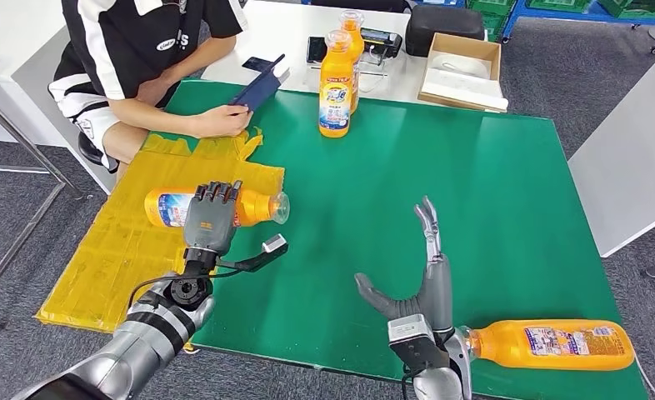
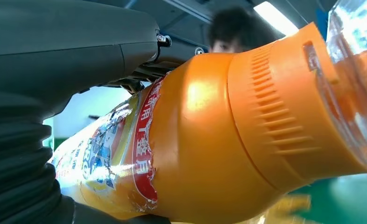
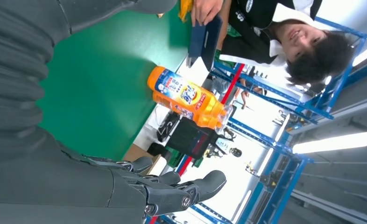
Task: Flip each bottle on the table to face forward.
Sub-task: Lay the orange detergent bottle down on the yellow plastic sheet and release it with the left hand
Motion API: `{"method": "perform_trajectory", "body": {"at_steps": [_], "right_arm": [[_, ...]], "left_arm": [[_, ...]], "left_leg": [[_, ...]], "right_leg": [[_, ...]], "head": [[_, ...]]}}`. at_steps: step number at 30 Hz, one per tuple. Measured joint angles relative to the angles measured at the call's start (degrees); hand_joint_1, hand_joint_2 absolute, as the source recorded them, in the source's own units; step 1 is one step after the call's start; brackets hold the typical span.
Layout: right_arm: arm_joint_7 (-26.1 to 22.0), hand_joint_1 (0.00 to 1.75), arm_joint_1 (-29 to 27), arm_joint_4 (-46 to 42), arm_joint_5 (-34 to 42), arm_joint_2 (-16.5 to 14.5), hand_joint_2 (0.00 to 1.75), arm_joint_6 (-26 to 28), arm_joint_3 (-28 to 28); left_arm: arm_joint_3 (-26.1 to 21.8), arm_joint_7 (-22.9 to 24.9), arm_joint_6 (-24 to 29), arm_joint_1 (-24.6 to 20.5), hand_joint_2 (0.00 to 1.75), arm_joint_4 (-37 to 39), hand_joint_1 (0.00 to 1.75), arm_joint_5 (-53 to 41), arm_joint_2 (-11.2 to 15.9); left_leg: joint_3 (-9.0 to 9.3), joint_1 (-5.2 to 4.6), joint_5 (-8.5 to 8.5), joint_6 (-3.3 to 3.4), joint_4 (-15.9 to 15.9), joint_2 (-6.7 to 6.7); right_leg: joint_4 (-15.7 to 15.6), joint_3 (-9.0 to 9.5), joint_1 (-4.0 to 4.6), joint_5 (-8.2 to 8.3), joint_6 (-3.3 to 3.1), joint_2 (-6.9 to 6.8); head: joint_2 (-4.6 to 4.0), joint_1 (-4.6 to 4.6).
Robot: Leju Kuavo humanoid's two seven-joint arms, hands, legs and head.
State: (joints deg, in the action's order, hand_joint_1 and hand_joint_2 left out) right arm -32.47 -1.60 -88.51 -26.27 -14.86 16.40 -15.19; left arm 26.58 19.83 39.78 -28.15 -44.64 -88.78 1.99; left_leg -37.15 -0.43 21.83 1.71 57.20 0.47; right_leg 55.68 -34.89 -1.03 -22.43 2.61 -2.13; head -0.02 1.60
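Left hand (image 1: 207, 218) wrapped over bottle (image 1: 257, 206) held on its side in the air above yellow sheet (image 1: 132, 250) (long axis crosswise, cap toward centre); right hand (image 1: 420, 287) open, holding nothing, second lying bottle (image 1: 549, 344) just beside its wrist, cap inward

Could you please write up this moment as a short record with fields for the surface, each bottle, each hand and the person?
surface: green mat with a yellow sheet at its left edge
upright bottles: two orange bottles standing close together at the far edge
held bottle: orange bottle on its side in the air over the yellow sheet, gripped by the left hand
lying bottle: orange bottle on its side at the near right edge
right hand: holds nothing, fingers spread, beside the lying bottle
person: seated at the far left, holding a dark blue phone
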Motion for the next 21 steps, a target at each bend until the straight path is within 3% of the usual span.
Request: {"method": "perform_trajectory", "body": {"at_steps": [5, 10, 11, 14, 15, 21], "right_arm": [[0.04, 0.00, 1.87, -0.05, 0.76, 0.44, 1.75, -0.51, 0.14], [0.05, 0.00, 2.59, 0.29, 0.73, 0.61, 1.75, -0.68, -0.03], [0.02, 0.00, 2.64, 0.44, 0.69, 0.69, 1.75, -0.67, -0.12], [-0.19, 0.00, 2.72, 0.92, 0.63, 0.96, 1.75, -0.57, -0.28], [-0.28, 0.00, 2.74, 1.07, 0.63, 1.01, 1.75, -0.50, -0.28], [-0.49, 0.00, 2.90, 2.24, 0.29, 1.08, 1.75, -0.13, -0.42]], "left_arm": [[1.23, 1.29, -2.12, -4.78, 1.75, 12.95, 1.75, 0.03, 0.66], [0.68, 0.84, -2.74, -7.08, 1.75, 20.08, 1.75, 0.20, 1.53], [0.32, 0.67, -2.87, -7.27, 1.75, 20.86, 1.65, 0.26, 1.75], [-1.25, -0.05, -3.09, -7.82, 1.75, 22.58, 0.34, 0.41, 2.13], [-1.83, -0.29, -3.18, -7.97, 1.75, 23.02, 0.00, 0.41, 2.20], [-5.34, -2.80, -0.87, -8.15, 1.75, 24.14, 0.00, 0.04, 2.27]], "left_leg": [[-0.02, 0.01, -0.04, -0.03, 0.00, 0.06], [-0.03, 0.04, -0.06, -0.05, 0.00, -0.01], [-0.02, 0.04, -0.05, -0.05, 0.00, -0.01], [-0.02, 0.04, -0.04, -0.06, -0.01, -0.02], [-0.01, 0.03, -0.03, -0.07, -0.01, -0.02], [0.05, 0.05, -0.06, -0.12, -0.01, 0.00]], "right_leg": [[0.01, -0.04, 0.02, 0.07, -0.02, 0.03], [0.04, 0.01, 0.04, 0.04, -0.03, 0.02], [0.05, 0.02, 0.04, 0.03, -0.03, 0.02], [0.04, 0.03, 0.04, 0.02, -0.04, 0.02], [0.04, 0.03, 0.04, 0.02, -0.04, 0.03], [0.05, 0.01, 0.05, 0.08, -0.10, 0.03]], "head": [[0.00, -0.01], [0.00, 0.00], [0.00, 0.00], [0.00, -0.01], [0.00, -0.01], [0.00, 0.00]]}}
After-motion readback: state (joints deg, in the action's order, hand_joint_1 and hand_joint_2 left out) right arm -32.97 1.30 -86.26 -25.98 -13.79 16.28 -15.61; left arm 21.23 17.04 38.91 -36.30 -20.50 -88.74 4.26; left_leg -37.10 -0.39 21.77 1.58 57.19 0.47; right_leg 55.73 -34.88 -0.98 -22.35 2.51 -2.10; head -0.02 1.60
